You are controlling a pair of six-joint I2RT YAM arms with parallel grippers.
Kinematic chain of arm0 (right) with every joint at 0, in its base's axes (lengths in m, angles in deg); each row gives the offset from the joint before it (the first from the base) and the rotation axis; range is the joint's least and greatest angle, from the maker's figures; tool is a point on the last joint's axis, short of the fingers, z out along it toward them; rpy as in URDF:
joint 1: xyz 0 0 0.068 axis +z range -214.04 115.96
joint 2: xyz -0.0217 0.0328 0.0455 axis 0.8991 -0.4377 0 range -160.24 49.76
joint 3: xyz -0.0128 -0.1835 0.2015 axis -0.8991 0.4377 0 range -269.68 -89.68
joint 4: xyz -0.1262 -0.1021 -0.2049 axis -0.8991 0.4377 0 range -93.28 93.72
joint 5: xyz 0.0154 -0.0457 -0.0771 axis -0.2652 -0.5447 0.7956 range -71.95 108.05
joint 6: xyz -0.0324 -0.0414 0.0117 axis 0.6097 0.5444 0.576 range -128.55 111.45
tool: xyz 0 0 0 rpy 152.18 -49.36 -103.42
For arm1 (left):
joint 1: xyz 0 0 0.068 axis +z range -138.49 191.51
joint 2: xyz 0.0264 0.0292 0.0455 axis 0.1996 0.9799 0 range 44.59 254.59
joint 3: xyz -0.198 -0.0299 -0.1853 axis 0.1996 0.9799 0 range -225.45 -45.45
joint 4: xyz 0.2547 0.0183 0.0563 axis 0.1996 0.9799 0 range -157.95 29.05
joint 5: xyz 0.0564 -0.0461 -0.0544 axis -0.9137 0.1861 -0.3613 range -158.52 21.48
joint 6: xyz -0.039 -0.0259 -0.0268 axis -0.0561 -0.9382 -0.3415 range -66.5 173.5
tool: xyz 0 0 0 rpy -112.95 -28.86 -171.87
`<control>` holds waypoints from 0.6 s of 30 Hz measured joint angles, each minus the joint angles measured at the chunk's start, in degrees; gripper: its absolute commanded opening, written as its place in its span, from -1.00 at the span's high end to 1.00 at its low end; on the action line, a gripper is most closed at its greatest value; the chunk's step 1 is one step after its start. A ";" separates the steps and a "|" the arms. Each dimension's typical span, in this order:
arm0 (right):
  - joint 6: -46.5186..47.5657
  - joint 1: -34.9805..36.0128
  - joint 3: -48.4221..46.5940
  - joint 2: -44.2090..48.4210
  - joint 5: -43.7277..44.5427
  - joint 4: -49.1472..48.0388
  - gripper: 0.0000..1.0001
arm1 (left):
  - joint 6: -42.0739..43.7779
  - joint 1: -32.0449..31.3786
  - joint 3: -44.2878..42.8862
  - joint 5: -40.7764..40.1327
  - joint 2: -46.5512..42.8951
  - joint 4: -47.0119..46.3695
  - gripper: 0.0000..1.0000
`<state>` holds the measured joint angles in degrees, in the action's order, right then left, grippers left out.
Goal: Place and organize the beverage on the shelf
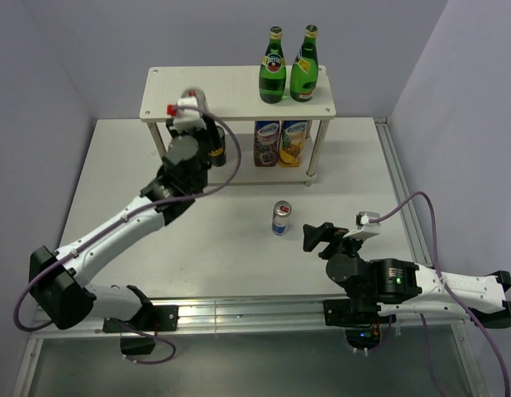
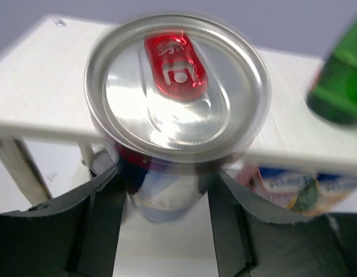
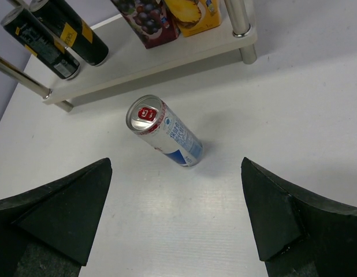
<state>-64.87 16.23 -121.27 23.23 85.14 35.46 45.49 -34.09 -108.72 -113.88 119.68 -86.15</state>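
The shelf (image 1: 231, 89) stands at the back, with two green bottles (image 1: 287, 66) upright on the right of its top board. Two dark cans (image 3: 69, 29) stand on the lower board at the left. My left gripper (image 1: 192, 106) is shut on a blue-and-silver can (image 2: 175, 86) and holds it upright at the front left edge of the top board (image 2: 40, 86). The second blue-and-silver can (image 1: 280, 217) stands on the table in front of the shelf. My right gripper (image 1: 317, 237) is open and empty just right of it; in the right wrist view this can (image 3: 167, 133) is ahead of the jaws.
Two juice cartons (image 1: 280, 142), one purple and one yellow, stand on the lower board at the right. The shelf's front right leg (image 3: 239, 17) is near them. Walls close the table at the back and sides. A metal rail (image 1: 239, 310) runs along the near edge.
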 measured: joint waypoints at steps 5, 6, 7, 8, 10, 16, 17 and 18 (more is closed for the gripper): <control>0.00 0.00 0.15 0.22 0.02 -0.02 -1.00 | 1.18 9.18 -18.03 5.29 5.77 9.49 0.99; 0.02 0.00 0.15 0.31 0.00 -0.02 -1.00 | 1.20 10.97 -21.51 6.32 7.41 10.69 0.99; 0.02 0.00 0.15 0.48 0.00 -0.02 -1.00 | 1.25 12.33 -24.20 7.06 8.87 11.45 0.99; 0.15 0.00 0.17 0.79 0.00 -0.04 -1.00 | 1.29 14.23 -27.36 7.91 10.73 12.59 0.99; 0.28 0.00 0.20 1.40 -0.02 -0.13 -1.00 | 1.36 16.57 -31.41 8.72 13.57 14.62 0.99; 0.72 0.00 0.24 2.08 -0.04 -0.22 -1.00 | 1.36 20.44 -40.04 11.15 22.40 20.76 0.99; 0.74 0.00 0.24 2.08 -0.04 -0.22 -1.00 | 1.36 21.03 -41.00 11.61 23.74 22.05 0.99; 0.74 0.00 0.24 2.08 -0.04 -0.24 -1.00 | 1.53 21.40 -41.59 11.93 24.90 22.01 0.99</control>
<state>-64.12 16.23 -121.03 25.31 85.10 35.22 47.02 -12.69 -150.31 -101.95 144.57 -64.14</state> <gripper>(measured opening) 0.999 0.581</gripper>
